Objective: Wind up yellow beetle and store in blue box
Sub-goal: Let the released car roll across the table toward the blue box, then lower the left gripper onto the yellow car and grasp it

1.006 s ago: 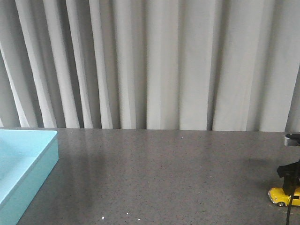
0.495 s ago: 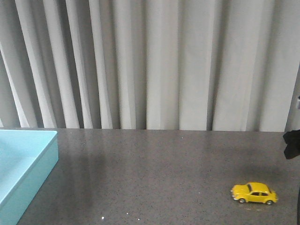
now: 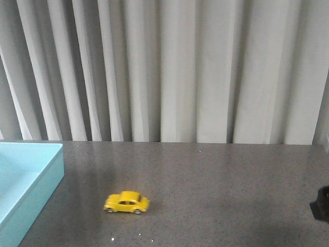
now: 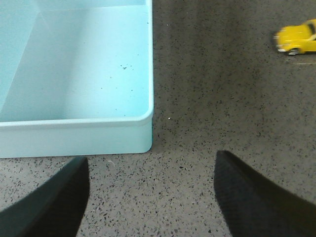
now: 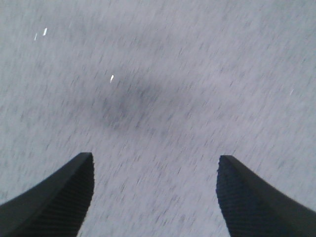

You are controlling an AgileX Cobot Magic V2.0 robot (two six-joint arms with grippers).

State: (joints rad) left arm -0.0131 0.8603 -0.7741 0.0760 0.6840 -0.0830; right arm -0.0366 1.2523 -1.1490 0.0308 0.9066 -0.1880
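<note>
Left gripper point(image 4: 150, 197) spread wide, nothing between the dark fingers point(image 4: 47, 202), hanging over speckled grey table point(image 4: 222, 98) just beside the corner of the blue box point(image 4: 74, 133). Right gripper point(image 5: 154, 197) parted just as wide, empty too, bare tabletop under it and the picture streaked with blur; in the front view only a dark scrap of that arm shows at the right edge. Out from there: the yellow beetle point(image 3: 126, 202) sits on its wheels on the open table, left of centre, side-on, slightly smeared, near the box but clear of its wall. The box point(image 3: 36, 180) lies at the table's left edge, its floor showing a few dark specks. Behind the table hangs a pleated pale grey curtain point(image 3: 169, 72).
</note>
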